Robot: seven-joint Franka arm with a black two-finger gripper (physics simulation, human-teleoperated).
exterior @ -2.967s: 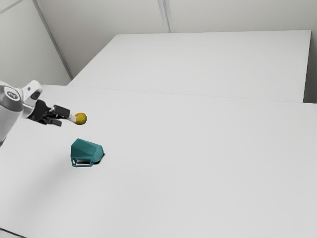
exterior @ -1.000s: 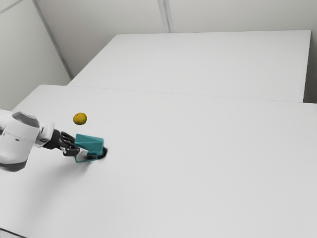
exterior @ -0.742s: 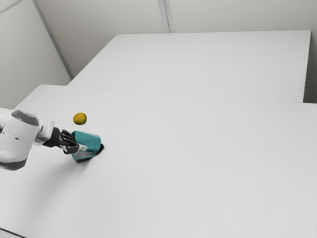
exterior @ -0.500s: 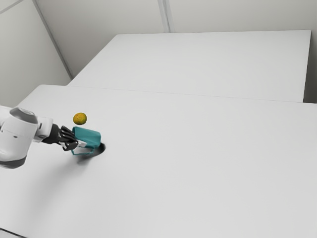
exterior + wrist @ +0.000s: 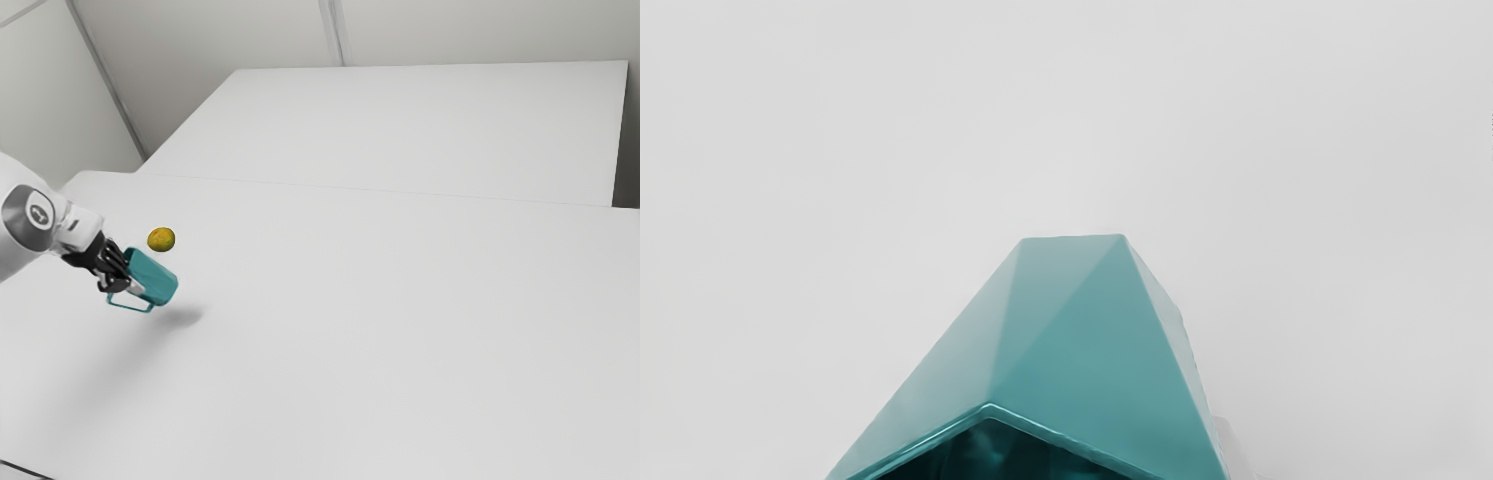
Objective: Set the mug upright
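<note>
Your black two-finger gripper point(image 5: 127, 280) is clamped on the teal mug point(image 5: 154, 278) at its open end, with one pale fingertip visible against the near side; the other is hidden from you. The mug is in the air above the white table point(image 5: 400, 330), its shadow point(image 5: 182, 318) apart from it. It leans: the mouth is by the gripper, the base slants down toward the exterior view's right, and the handle point(image 5: 131, 307) hangs on the lower side. In the wrist view, the rim point(image 5: 990, 408) is nearest the hand and the faceted body narrows away. A mottled yellow-orange fruit point(image 5: 161, 239) sits near the mug. The step in hand looks to be righting the mug while it is held. The next move calls for turning it until the base faces squarely down, then lowering it gently; letting go while it leans could tip it over.
</note>
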